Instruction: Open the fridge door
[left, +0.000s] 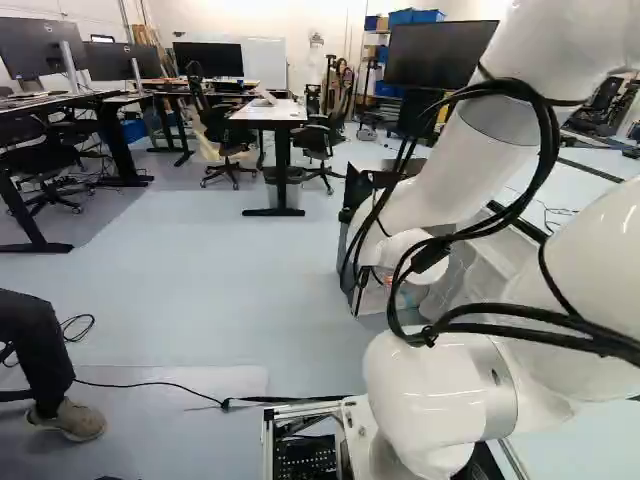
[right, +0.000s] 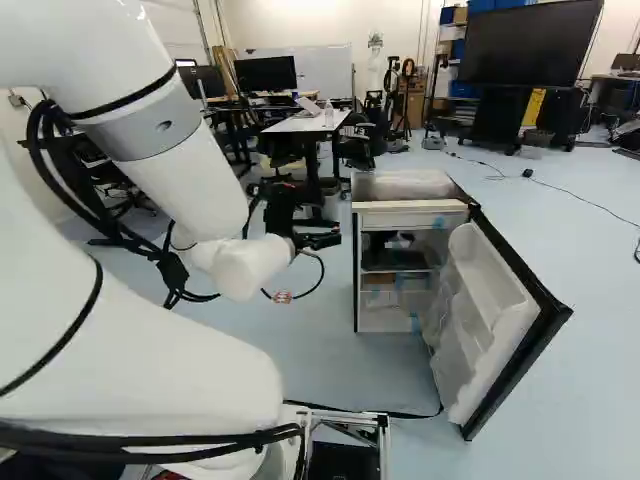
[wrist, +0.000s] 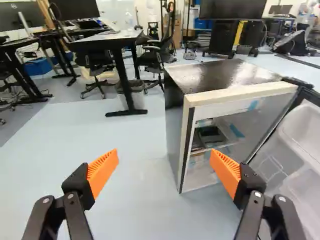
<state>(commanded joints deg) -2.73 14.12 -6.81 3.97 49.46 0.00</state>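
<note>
Taking twelve o'clock as straight ahead of the gripper (wrist: 165, 156), the desk (wrist: 106, 40) stands at eleven, well beyond the work. The arm (right: 190, 175) reaches in from about six and holds the gripper above the floor, its orange pads (wrist: 103, 172) set wide apart with nothing between them. The fridge (wrist: 172, 122) stands on the floor (right: 310, 355) at about one o'clock, apart from the gripper, its front uncovered so that the shelf (wrist: 212, 146) inside shows. Furthest right, at two to three o'clock, is the door (right: 500, 320), hinged on the fridge's right side and swung well out, its pale inner face and bins in sight. Opening looks to be the step at its end: the pull seems done and the way in is wide. The next move probably calls for only a retreat towards six or seven o'clock, keeping the right finger off the door's bins and the fridge's front edge. Should more swing be wanted, a gentle push on the door's inner face, away from the opening, would suit better than a grip.
</note>
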